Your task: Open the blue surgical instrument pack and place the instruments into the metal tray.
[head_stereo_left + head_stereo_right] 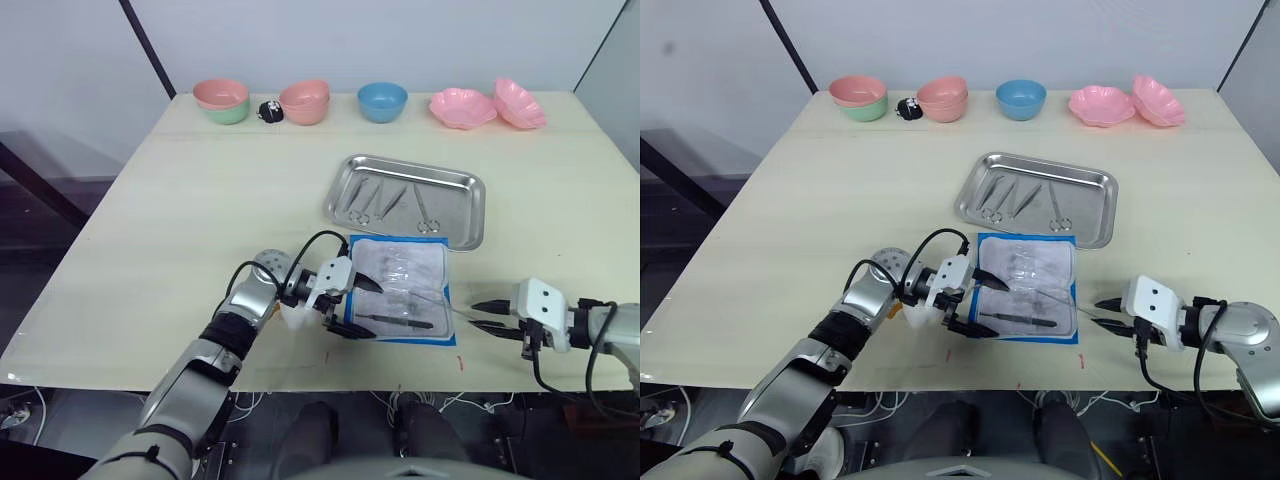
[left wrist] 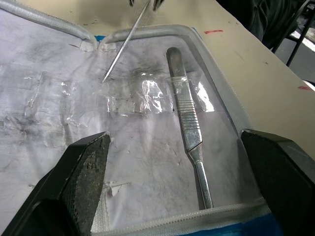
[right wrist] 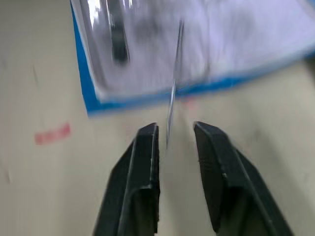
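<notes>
Black fingers of the left gripper (image 1: 352,303) are standing wide apart over the left edge of the blue surgical instrument pack (image 1: 400,288), which is lying opened flat on the table (image 1: 180,200) just in front of the metal tray (image 1: 405,199); a flat-handled instrument (image 2: 188,125) is resting in its clear lining between those fingers. Right gripper (image 3: 172,135) is hovering just past the pack's right edge, fingers slightly parted around a thin metal probe (image 3: 173,93) reaching in over the lining, though actual contact is not clear. Scissors and forceps (image 1: 385,201) are lying in the tray, and no writing is readable anywhere.
</notes>
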Robot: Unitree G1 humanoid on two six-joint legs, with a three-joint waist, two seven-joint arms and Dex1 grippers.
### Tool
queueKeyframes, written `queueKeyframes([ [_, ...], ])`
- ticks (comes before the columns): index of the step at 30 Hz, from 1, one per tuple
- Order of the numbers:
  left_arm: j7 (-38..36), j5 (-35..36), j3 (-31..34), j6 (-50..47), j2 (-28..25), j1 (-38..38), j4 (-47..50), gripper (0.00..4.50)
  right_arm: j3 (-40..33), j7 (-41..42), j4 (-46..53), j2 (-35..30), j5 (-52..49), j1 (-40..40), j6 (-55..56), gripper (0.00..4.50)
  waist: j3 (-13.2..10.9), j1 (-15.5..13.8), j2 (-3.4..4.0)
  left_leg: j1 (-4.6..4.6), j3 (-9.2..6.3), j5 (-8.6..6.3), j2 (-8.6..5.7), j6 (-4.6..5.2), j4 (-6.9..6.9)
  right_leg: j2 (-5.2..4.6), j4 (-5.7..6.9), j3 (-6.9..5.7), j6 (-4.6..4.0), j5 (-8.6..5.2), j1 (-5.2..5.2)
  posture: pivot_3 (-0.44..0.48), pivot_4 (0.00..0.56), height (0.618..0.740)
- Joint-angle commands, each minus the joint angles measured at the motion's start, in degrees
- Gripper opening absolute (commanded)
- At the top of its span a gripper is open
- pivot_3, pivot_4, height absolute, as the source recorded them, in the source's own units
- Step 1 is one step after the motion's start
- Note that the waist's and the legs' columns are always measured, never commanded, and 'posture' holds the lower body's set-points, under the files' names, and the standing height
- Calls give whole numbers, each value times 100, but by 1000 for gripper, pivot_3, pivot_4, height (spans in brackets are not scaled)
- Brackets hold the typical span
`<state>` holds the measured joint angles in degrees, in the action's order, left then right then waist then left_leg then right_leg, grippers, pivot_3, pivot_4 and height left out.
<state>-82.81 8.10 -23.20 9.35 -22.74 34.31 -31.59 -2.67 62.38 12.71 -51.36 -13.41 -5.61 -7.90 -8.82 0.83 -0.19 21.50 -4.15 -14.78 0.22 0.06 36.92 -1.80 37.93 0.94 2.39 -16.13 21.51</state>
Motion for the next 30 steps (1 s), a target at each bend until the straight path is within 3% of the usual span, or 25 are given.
queueKeyframes([
  [1,217,-623,-238,-256,-196,-325,-821,4500,-308,88,1,-148,-43,-63,255,2659,0,8,1,0,0,0,0,0,0,0,1,0,0,0,0,0,150,740],
  [4,219,-623,-238,-255,-186,-327,-823,4500,-482,186,-35,-237,-148,-176,327,3704,2,10,3,-1,3,0,0,0,1,1,2,2,0,1,-1,0,150,740],
  [5,219,-623,-238,-251,-184,-327,-828,4500,-571,205,-52,-251,-194,-210,359,4284,2,7,3,-1,3,0,0,0,3,1,2,2,0,1,-1,0,150,740],
  [7,219,-622,-242,-245,-182,-328,-836,4500,-770,213,-5,-221,-374,-268,308,4411,2,8,3,1,2,0,0,0,8,3,2,1,1,2,-2,0,150,740],
  [14,219,-620,-251,-253,-156,-319,-844,4500,-994,-114,333,302,-959,-238,18,4411,4,12,3,0,2,0,4,0,10,6,2,2,2,4,-9,0,150,740],
  [23,215,-619,-241,-276,-196,-324,-810,4500,-226,-427,451,777,-572,142,-9,4411,7,15,9,-1,3,0,5,0,17,7,3,6,2,6,-8,0,150,740],
  [26,218,-614,-236,-287,-195,-326,-799,4500,47,-473,429,869,-463,339,-86,3706,10,15,12,-1,1,0,5,0,18,9,3,4,1,7,-7,0,150,740],
  [28,227,-611,-232,-294,-197,-328,-795,4500,179,-537,421,872,-305,420,-73,2851,11,14,14,0,1,0,5,0,18,9,3,5,1,7,-6,0,150,740],
  [30,232,-607,-229,-296,-201,-336,-789,4500,314,-586,370,898,-193,508,-70,2851,12,13,14,0,1,0,5,0,18,9,3,4,1,7,-6,0,150,740],
])
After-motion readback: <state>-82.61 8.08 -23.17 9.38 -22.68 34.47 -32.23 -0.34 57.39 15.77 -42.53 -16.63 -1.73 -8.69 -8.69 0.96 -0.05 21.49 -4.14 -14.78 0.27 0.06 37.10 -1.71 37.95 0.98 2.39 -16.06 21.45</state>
